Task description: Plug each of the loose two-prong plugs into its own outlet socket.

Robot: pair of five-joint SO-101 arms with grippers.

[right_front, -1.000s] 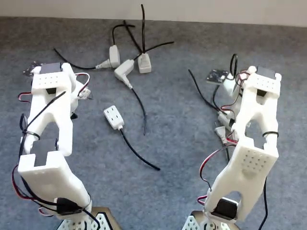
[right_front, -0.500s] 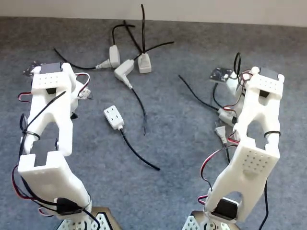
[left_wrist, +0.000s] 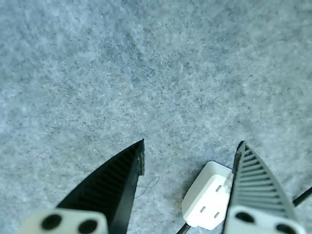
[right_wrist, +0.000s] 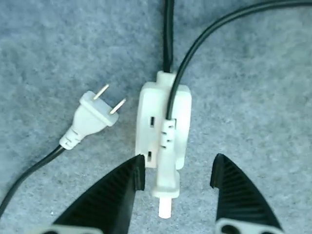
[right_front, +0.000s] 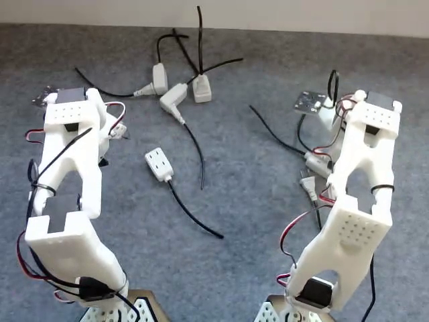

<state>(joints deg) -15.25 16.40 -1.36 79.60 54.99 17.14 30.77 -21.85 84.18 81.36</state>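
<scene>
Gaping wide, the right gripper (right_wrist: 178,161) brackets an outlet socket (right_wrist: 148,105) topped by one plug (right_wrist: 165,173); a loose two-prong plug (right_wrist: 92,114) lies just outside its finger

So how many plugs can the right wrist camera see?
2. One plug lies beside the socket block, prongs bare; the other plug lies on top of that block. Others may be hidden.

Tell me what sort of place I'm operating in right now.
Probably a robotics test bench, not a home: a grey felt-covered table, two white arms side by side, and an outlet socket and loose two-prong plug on short loose-ended cords.
</scene>
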